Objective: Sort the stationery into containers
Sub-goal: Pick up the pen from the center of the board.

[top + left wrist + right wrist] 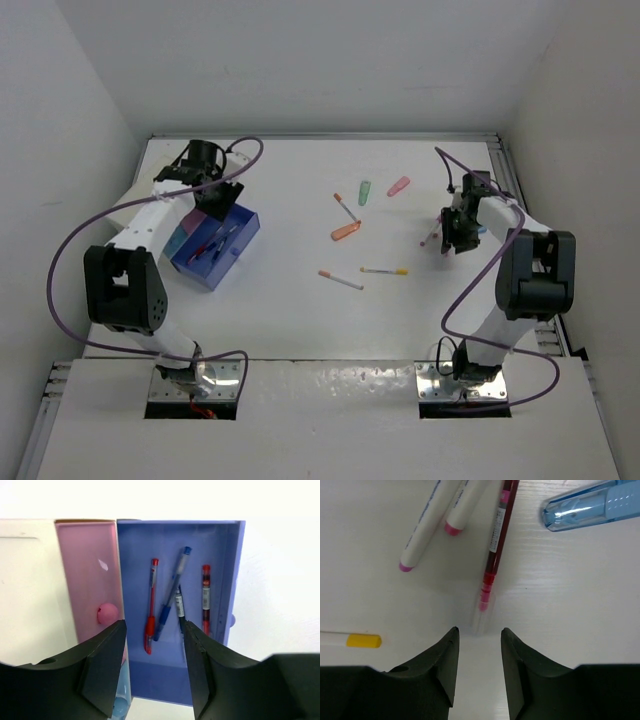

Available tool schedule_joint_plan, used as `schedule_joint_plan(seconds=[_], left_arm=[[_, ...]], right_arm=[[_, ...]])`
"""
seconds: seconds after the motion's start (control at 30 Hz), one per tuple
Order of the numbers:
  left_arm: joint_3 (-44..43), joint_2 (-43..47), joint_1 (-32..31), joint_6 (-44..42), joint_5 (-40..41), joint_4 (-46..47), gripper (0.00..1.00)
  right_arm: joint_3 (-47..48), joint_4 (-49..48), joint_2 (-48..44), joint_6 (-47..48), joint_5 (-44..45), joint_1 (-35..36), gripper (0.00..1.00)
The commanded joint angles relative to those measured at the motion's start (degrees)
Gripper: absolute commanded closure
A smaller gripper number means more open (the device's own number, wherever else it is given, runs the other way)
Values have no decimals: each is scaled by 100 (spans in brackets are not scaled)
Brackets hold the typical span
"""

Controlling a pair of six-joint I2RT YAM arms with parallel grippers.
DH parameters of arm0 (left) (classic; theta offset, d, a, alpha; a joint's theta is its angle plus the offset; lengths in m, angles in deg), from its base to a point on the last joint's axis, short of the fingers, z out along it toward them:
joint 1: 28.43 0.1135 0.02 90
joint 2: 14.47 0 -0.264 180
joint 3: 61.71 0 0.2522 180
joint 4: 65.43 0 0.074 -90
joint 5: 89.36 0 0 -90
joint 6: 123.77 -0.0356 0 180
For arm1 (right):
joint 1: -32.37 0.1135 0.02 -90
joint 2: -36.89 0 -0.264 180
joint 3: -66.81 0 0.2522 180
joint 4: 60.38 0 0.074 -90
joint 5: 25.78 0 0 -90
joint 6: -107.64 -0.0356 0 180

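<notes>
My left gripper (152, 630) hangs open over the blue container (227, 555), nothing between its fingers. In that box lie two red pens (151, 605), a blue pen (172, 597) and a black pen (179, 604), whose near end runs behind one of my left gripper's fingertips. The pink container (87, 565) beside it has a pink knob. My right gripper (479, 632) is open just above the table. A red pen with a clear cap (494, 555) lies straight ahead of its tips, apart from them. In the top view the left gripper (222, 197) and right gripper (448, 240) are far apart.
Two white pink-tipped markers (420, 535) and a light-blue piece (590, 505) flank the red pen; a yellow-capped pen (355, 640) lies left. Mid-table lie an orange piece (345, 232), green piece (364, 192), pink piece (398, 186) and three thin pens (340, 280).
</notes>
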Motion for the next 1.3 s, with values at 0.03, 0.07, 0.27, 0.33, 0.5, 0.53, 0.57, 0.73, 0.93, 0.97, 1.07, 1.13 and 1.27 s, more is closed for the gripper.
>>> schedule_joint_plan(seconds=[0.03, 0.07, 0.27, 0.33, 0.5, 0.53, 0.57, 0.73, 0.93, 0.97, 1.07, 1.13, 1.27], left_arm=[[-327, 413, -31, 265, -319, 4, 44], [-379, 431, -31, 283, -354, -5, 44], [-441, 668, -13, 397, -503, -66, 43], [-450, 773, -22, 450, -565, -119, 42], [-511, 1002, 13, 590, -802, -146, 42], [-529, 1029, 22, 608, -846, -154, 42], [-547, 1073, 22, 652, -986, -146, 42], [-486, 1608, 162, 871, -2011, 222, 40], [296, 2539, 136, 1923, -3964, 1531, 32], [419, 2584, 136, 2300, -4245, 1916, 32], [797, 2690, 75, 3295, -5046, 2759, 32], [1043, 2734, 5, 4033, -5302, 3366, 31], [1413, 2804, -364, 4677, -5338, 4185, 31]], right_arm=[[294, -303, 241, 163, 420, -18, 61], [312, -321, 311, 181, 437, -18, 61], [532, -348, 804, 190, 552, 0, 62], [558, -313, 918, 198, 552, 0, 64], [453, -243, 779, 251, 421, 61, 92], [435, -190, 717, 242, 368, 62, 95], [418, -146, 612, 251, 289, 88, 100], [470, 197, -484, 234, -561, 307, 100], [480, -311, -1707, -467, -2511, 1017, 100], [453, -678, -1822, -661, -2803, 1124, 100], [444, -1407, -2078, -1461, -3392, 1791, 100], [549, -1961, -2052, -2067, -3631, 2380, 100], [953, -2632, -1719, -2911, -3719, 3328, 100]])
